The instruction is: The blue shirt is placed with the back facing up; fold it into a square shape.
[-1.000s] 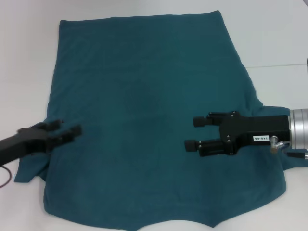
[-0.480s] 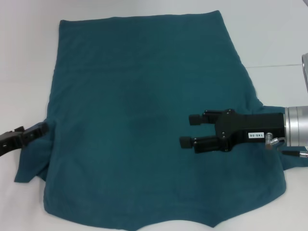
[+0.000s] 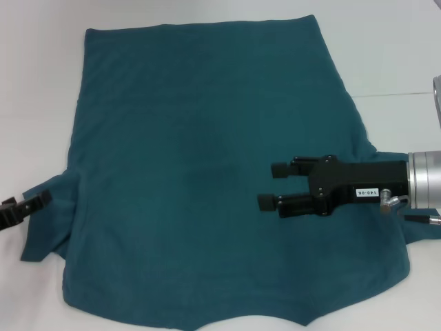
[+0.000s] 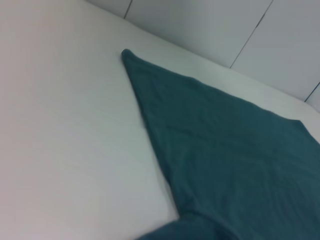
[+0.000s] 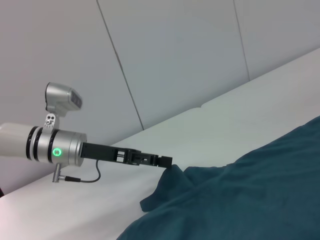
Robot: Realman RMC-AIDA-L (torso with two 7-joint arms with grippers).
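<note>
Blue shirt (image 3: 207, 172) lies flat, unfolded — no fold made. Right gripper (image 3: 275, 186) hovers over it, jaws parted, empty; left gripper (image 3: 31, 205) at sleeve — jaws' state unclear

A plain white tabletop (image 3: 386, 48) fills the scene, smooth and evenly lit, with a thin seam line crossing it toward the far right. Behind it stands a pale grey wall (image 5: 170, 55) made of large flat panels, divided by narrow dark joints that run slanted in both wrist views.
</note>
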